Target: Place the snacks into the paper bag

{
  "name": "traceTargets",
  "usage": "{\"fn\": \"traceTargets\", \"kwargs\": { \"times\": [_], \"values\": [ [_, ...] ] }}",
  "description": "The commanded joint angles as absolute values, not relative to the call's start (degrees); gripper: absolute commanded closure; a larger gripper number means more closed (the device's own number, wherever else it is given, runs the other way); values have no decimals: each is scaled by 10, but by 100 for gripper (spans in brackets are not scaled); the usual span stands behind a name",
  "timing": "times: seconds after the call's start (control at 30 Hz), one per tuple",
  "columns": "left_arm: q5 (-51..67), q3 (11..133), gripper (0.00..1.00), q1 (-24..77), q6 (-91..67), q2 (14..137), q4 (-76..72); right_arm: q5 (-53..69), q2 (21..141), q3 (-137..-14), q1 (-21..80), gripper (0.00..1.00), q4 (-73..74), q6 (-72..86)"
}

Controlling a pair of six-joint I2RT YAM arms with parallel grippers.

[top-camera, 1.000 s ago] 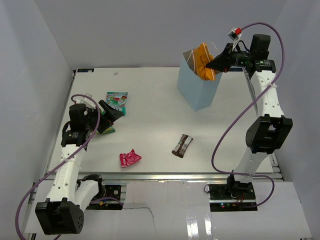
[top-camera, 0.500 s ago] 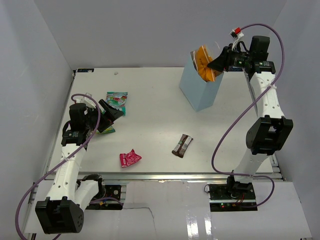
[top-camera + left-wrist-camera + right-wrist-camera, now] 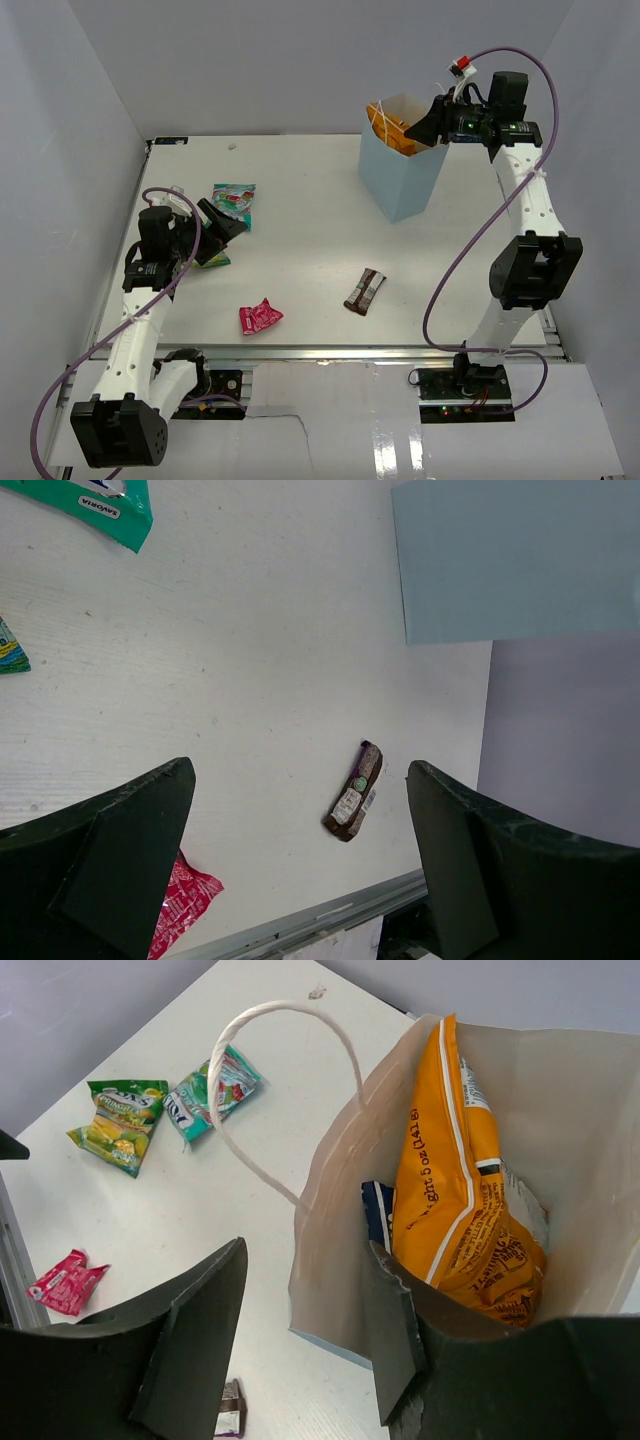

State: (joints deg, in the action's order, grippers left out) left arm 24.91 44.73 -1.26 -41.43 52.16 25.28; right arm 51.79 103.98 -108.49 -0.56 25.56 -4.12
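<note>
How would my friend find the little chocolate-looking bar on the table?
Find the tall light-blue paper bag at the table's far right. Come toward the near edge to a small bar lying alone on the white top. It is dark brown and slim, unlike the crumpled pink packet to its left.

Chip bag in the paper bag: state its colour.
Chip bag: orange; right wrist view.

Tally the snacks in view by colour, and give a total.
orange chip bag: 1
blue-white pack: 1
teal-green-red pouch: 1
yellow-green packet: 1
pink packet: 1
dark brown bar: 1
Total: 6
</note>
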Motion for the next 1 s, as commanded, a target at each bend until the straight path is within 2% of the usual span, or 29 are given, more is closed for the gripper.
{"fn": "traceTargets", "kwargs": {
  "times": [0.0,0.23,0.3,0.37,0.47,0.67,0.83,0.97],
  "values": [
    [256,456,2,-10,-414,513,250,511,1026,-1079,-1,45,239,-52],
    [234,465,3,-10,-415,522,260,533,991,-1082,20,49,242,-144],
    [178,480,7,-10,-419,540,293,558,958,-1071,21,49,249,-206],
    [99,516,8,-10,-428,573,343,563,932,-1068,20,49,277,-261],
    [41,562,10,-10,-440,619,389,562,891,-1044,20,49,346,-328],
    [-82,647,10,-11,-490,780,470,541,830,-901,20,48,434,-422],
    [-153,726,9,-20,-416,883,497,526,785,-779,21,47,438,-454],
    [-190,752,8,-33,-360,930,526,526,767,-727,27,47,439,-462]
  ]
}}
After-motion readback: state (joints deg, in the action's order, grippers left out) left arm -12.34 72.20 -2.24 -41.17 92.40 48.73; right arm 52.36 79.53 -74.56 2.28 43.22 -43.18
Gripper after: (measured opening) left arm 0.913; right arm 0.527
